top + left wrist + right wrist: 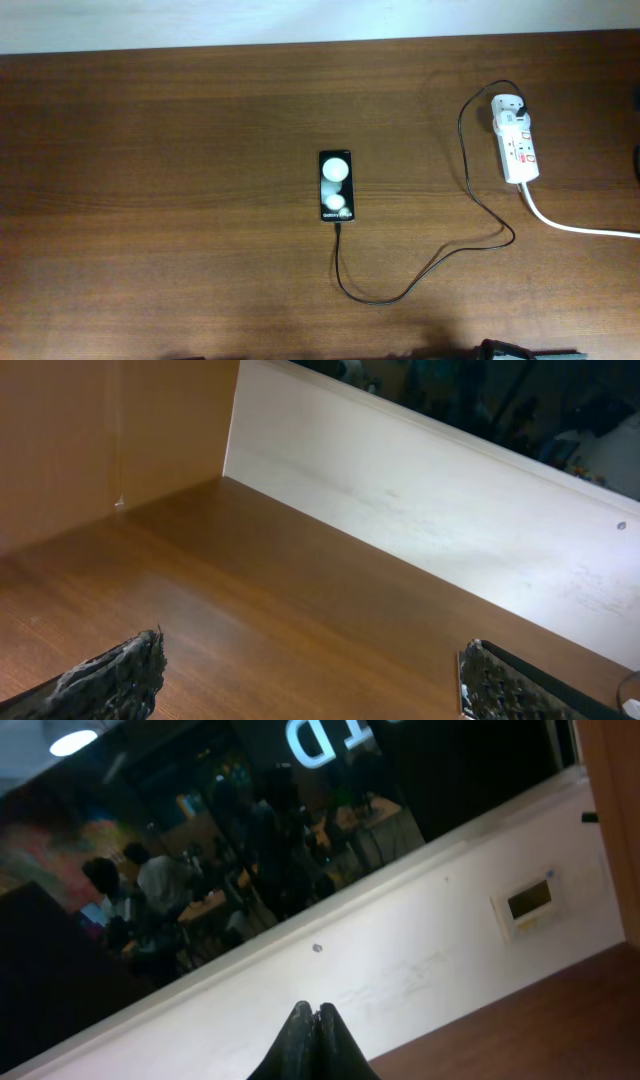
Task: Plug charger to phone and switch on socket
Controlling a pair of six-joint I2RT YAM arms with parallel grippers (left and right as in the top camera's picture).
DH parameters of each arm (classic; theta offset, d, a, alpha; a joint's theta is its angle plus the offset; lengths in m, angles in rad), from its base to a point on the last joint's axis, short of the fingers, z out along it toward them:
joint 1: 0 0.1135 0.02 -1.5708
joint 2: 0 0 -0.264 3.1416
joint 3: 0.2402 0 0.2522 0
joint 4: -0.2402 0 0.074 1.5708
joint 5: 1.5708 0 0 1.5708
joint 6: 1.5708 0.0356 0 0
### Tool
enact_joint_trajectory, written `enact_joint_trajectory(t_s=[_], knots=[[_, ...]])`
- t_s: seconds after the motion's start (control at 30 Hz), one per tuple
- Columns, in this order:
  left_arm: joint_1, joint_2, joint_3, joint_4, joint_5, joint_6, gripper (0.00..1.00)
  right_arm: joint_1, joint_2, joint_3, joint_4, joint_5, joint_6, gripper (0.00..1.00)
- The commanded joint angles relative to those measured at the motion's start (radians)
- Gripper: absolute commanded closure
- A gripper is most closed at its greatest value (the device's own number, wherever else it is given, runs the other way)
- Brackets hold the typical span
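**Brown wooden surface with phone, cable and power strip; both arms held back**

Brown wood-grain surface (160,200) fills the overhead view. Near its middle lies a small black glossy rectangular phone (336,187), flat, with two white round spots on its face. Small white lettering at its near end seems to begin "Galaxy"; the rest is too small to read.

A long thin black cable (338,258) meets the phone's near short edge. It loops toward the near side, then runs right and far to a white elongated power strip (518,148) at the far right. Whether the tip is fully seated cannot be told. The strip shows small red switch marks, a black plug (524,106) at its far end, and a thick white cord (570,226) trailing right.

The left pincer (310,655) has its fingers wide apart over bare wood. The right pincer (315,1015) has its fingers pressed together on nothing, pointing at a white wall. Beyond it, cut-off white letters (310,740) include what looks like a "D".

The cable is probably light and limp, so it is best gripped just behind the tip. The glossy phone likely slides when pushed and may need bracing. The strip's switch looks small and suits a fingertip press.
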Motion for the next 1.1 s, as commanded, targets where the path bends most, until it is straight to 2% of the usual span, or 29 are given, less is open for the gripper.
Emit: enact_joint_trajectory(t_s=[0.0,0.1,0.2,0.27,0.33,0.4,0.53,0.63,0.7,0.73,0.8,0.9,1.07], knots=[[0.006,-0.009,0.002,0.0,-0.007,0.009,0.01,0.012,-0.089,0.004,-0.017,-0.014,-0.029,0.95],[0.006,-0.009,-0.001,0.023,-0.002,0.004,0.01,0.109,-0.208,-0.063,-0.013,-0.013,-0.047,0.95],[0.006,-0.009,-0.133,0.211,0.004,0.005,0.01,0.173,-0.421,-0.275,0.119,-0.013,-0.047,0.94],[0.006,-0.009,-0.286,0.376,0.005,0.005,0.01,0.173,-0.563,-0.415,0.232,-0.015,-0.047,0.88],[0.006,-0.009,-0.517,0.608,0.056,0.005,0.01,0.173,-0.673,-0.477,0.286,-0.05,-0.043,0.92],[0.006,-0.009,-0.72,0.812,0.131,0.005,0.01,0.173,-0.711,-0.477,0.286,-0.05,-0.043,0.92],[0.006,-0.009,-1.185,1.271,0.136,0.014,0.01,0.173,-0.739,-0.477,0.284,-0.051,-0.043,0.91],[0.006,-0.009,-1.442,1.555,0.135,0.016,0.01,0.173,-0.741,-0.477,0.281,-0.051,-0.043,0.91],[0.006,-0.009,-1.556,1.684,0.135,0.017,0.01,0.173,-0.756,-0.477,0.276,-0.05,-0.043,0.91],[0.006,-0.009,-1.593,1.706,0.136,0.024,0.01,0.173,-0.77,-0.477,0.273,-0.05,-0.043,0.92],[0.006,-0.009,-1.612,1.683,0.136,0.145,0.01,0.173,-0.798,-0.482,0.274,-0.05,-0.043,0.92],[0.006,-0.009,-1.612,1.625,0.136,0.147,0.01,0.172,-0.84,-0.512,0.289,-0.047,-0.043,0.91],[0.006,-0.005,-1.612,1.619,0.136,0.147,0.01,0.17,-0.858,-0.528,0.297,-0.043,-0.043,0.91]])
